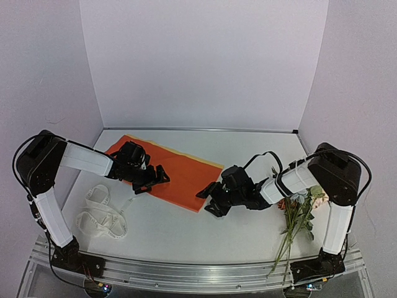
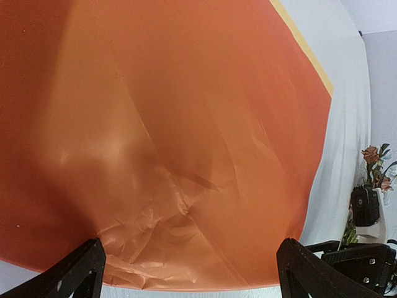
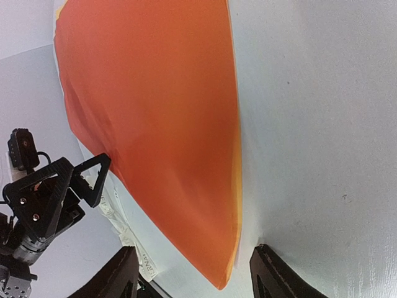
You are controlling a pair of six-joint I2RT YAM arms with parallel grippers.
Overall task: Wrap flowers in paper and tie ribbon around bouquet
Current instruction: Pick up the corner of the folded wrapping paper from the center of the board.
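Note:
The orange paper (image 1: 180, 171) lies flat on the white table, a yellow strip showing along its far edge. My left gripper (image 1: 155, 180) hovers over its near left edge, open, with the creased edge (image 2: 186, 248) between the wide-apart fingers (image 2: 80, 273). My right gripper (image 1: 208, 200) is open at the paper's near right corner (image 3: 222, 279), one finger on each side and clear of it. The flowers (image 1: 298, 214) lie by the right arm's base, stems pointing toward the near edge. The white ribbon (image 1: 102, 214) lies in loops at the near left.
White walls enclose the table on the left, back and right. A metal rail (image 1: 186, 270) runs along the near edge. The ribbon (image 3: 124, 230) with its lettering also shows in the right wrist view, beside the paper's edge.

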